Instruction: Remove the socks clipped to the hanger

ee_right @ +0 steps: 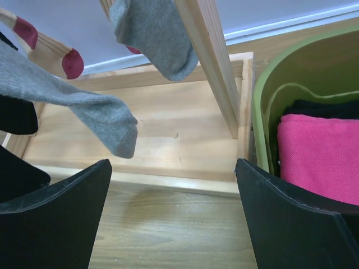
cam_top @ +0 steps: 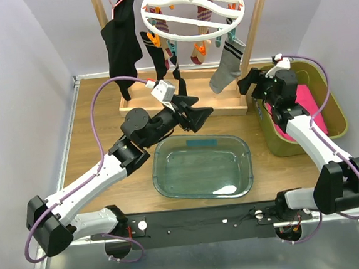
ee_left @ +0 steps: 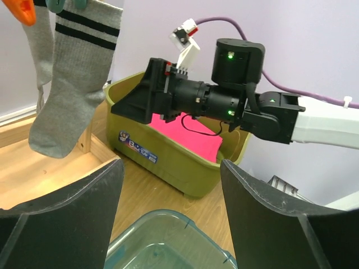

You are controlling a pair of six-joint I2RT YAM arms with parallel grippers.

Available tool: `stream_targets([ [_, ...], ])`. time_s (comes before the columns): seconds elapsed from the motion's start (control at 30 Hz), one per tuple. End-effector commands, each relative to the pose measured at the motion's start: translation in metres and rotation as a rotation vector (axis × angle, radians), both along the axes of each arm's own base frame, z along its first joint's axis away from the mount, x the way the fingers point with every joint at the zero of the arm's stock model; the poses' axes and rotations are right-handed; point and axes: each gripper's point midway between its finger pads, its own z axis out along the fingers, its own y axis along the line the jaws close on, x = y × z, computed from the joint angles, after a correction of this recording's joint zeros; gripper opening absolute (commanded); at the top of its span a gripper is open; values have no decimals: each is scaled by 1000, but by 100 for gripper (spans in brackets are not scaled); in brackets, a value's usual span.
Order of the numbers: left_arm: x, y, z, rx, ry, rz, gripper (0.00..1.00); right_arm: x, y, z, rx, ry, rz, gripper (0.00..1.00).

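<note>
The white round hanger (cam_top: 191, 11) hangs at the top centre with orange and teal pegs. Clipped to it are a grey sock with a black-striped cuff (cam_top: 227, 67), black socks (cam_top: 158, 57) and a maroon-striped sock (cam_top: 200, 49). My left gripper (cam_top: 200, 117) is open and empty, below and in front of the socks; in its wrist view (ee_left: 169, 165) the grey sock (ee_left: 67, 95) hangs at upper left. My right gripper (cam_top: 250, 81) is open and empty, just right of the grey sock; its wrist view (ee_right: 173, 163) shows grey sock toes (ee_right: 106, 117) ahead at left.
A larger black garment (cam_top: 121, 45) hangs at the left post. The wooden frame base (cam_top: 183, 106) lies under the hanger, its right post (ee_right: 205, 56) close to my right gripper. A clear teal bin (cam_top: 202, 167) sits in front. A green tub (cam_top: 331, 105) with pink cloth (ee_right: 320, 151) stands at right.
</note>
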Motion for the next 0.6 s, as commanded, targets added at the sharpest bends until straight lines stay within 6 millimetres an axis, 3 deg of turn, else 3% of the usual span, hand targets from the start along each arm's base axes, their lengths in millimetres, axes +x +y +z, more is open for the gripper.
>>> stream_targets([
  [0.0,-2,8,-3,9,1,32,78,2,-10,2,-2,-9,-52,100],
  [0.2,-6,14,-6,3,15,34,78,23,5,9,-80,-36,65,100],
  [0.23,-6,15,-8,6,16,37,78,28,8,19,-76,-90,76,100],
  [0.4,-4,23,-7,18,5,76,79,29,35,36,-129,-274,263,100],
  [0.57,-6,28,-6,37,-13,84,82,35,46,43,-204,-370,344,100],
])
